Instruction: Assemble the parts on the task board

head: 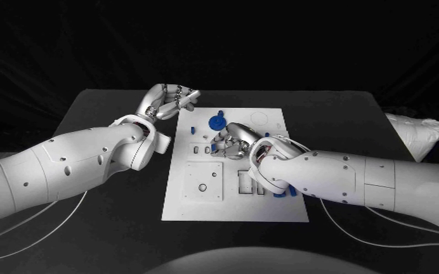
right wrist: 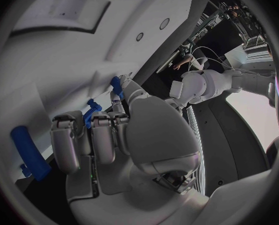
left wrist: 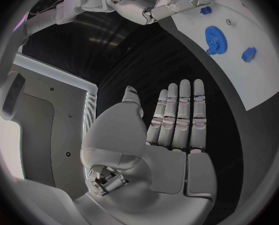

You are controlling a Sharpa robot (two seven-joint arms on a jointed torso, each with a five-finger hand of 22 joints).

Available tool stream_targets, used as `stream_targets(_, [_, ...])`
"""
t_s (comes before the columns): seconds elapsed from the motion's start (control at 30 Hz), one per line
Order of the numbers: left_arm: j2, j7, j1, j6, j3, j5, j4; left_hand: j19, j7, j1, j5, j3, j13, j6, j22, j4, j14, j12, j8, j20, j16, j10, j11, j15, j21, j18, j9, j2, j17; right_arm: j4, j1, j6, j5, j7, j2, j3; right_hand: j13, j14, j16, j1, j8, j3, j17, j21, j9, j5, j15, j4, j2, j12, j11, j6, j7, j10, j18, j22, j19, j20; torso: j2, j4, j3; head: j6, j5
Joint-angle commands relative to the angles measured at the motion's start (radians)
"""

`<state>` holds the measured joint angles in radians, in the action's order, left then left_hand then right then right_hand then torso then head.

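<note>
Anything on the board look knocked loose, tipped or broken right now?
Nothing stands out. The board lies flat; the blue gear sits on it. The right robot hand hovers over the board, the left robot hand beside it.

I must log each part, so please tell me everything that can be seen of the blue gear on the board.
The gear is a round, flat, bright blue disc with fine teeth around its rim and a small hub at its centre; it looks like plastic. It lies flat on the far part of the white board. No hand touches it: the left hand hovers beside the board's far left corner, and the right hand works nearer the middle.
</note>
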<state>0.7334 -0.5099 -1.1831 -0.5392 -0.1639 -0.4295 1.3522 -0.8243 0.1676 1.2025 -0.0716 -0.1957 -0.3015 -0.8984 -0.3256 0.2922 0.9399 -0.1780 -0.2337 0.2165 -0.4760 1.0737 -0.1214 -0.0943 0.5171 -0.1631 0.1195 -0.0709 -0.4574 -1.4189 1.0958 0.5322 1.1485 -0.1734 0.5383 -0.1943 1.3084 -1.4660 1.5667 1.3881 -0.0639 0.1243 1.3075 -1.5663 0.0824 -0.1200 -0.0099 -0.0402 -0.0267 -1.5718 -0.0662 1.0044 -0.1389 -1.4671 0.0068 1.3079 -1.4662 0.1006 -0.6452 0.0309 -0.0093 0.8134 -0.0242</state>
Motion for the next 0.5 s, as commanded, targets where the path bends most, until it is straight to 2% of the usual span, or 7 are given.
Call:
stream_targets(0.03, [-0.001,-0.009,-0.001,0.009,0.001,0.003,0.002,0.002,0.005,0.008,-0.004,-0.005,0.001,-0.002,0.002,-0.002,-0.007,-0.001,0.006,0.004,0.003,0.0,-0.002,-0.003,-0.007,-0.02,0.001,-0.001,0.001,-0.005,-0.001,-0.009,0.029,-0.008,0.002,0.0,0.262,-0.105,0.004,-0.003,0.002,-0.008,0.263,-0.004,-0.003,0.004,0.012,0.0,-0.015,0.001,-0.011,-0.017,-0.004,-0.104,-0.007,0.263,-0.105,0.009,0.0,-0.0002,-0.0002,-0.002,-0.001])
stream_targets(0.33, [-0.001,-0.009,-0.001,0.009,0.001,0.003,0.002,0.002,0.005,0.008,-0.004,-0.005,0.001,-0.002,0.002,-0.002,-0.007,-0.001,0.006,0.004,0.003,0.0,-0.002,-0.003,-0.007,-0.02,0.001,-0.001,0.001,-0.013,-0.001,0.002,0.034,-0.01,0.009,-0.001,0.262,-0.105,0.004,-0.007,0.001,-0.011,0.263,-0.004,-0.005,0.003,0.016,-0.002,-0.02,0.001,-0.015,-0.027,-0.009,-0.104,-0.007,0.263,-0.105,0.012,0.0,0.0005,0.0001,0.0,-0.001])
stream_targets(0.5, [0.001,-0.009,-0.001,0.009,0.001,0.003,0.003,0.001,0.005,0.011,-0.006,-0.006,0.002,-0.002,0.003,-0.002,-0.007,-0.001,0.007,0.004,0.003,0.0,-0.002,-0.003,-0.009,-0.02,0.002,-0.003,0.002,-0.017,-0.001,0.038,0.032,0.009,0.013,-0.001,0.262,-0.105,0.004,-0.024,0.001,-0.021,0.263,-0.004,-0.008,0.013,0.024,-0.011,-0.028,0.001,-0.023,-0.045,-0.017,-0.104,-0.007,0.263,-0.105,0.019,-0.001,-0.0004,0.0003,-0.001,0.001])
